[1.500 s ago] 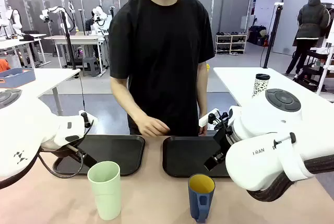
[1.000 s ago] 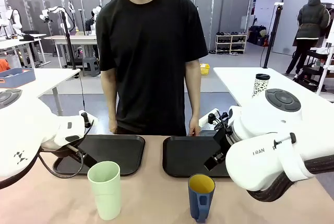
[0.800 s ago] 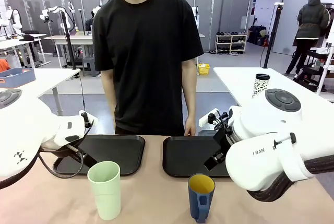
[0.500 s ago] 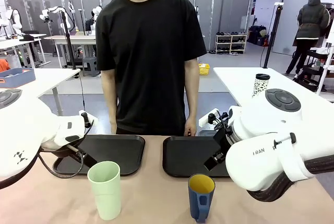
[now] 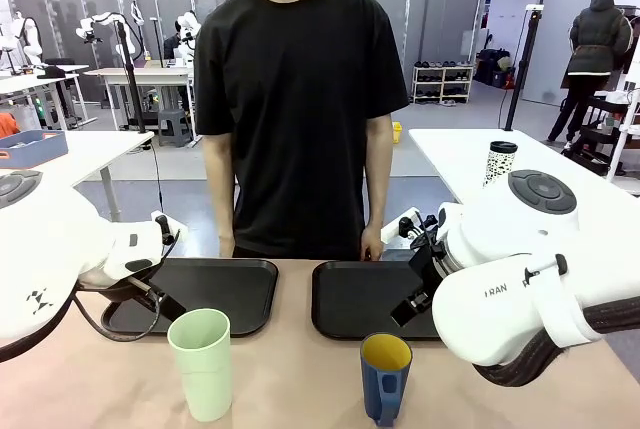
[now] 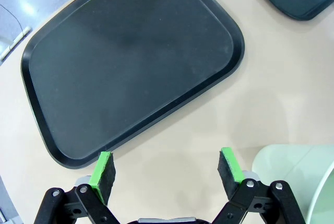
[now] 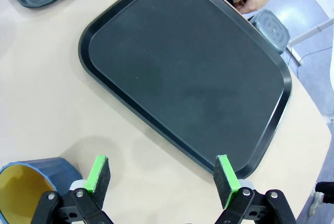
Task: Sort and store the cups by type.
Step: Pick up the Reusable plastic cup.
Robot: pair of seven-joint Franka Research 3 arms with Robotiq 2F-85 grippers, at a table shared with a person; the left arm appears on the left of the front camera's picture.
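The green tumbler (image 5: 200, 364) stands upright on the table (image 5: 290, 379) just in front of the left tray (image 5: 240, 279). The blue mug (image 5: 385, 377), yellow inside, stands well apart to its right, before the right tray (image 5: 350, 299). The left gripper (image 6: 166, 162) and the right gripper (image 7: 162, 173) each hang over their own tray's near rim, jaws wide with nothing between them, while a person (image 5: 300, 99) stands at the far side, one hand (image 5: 372, 249) at the table's edge.

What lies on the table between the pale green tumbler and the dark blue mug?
Nothing. In the front view, the stretch of table between the pale green tumbler and the dark blue mug is bare.
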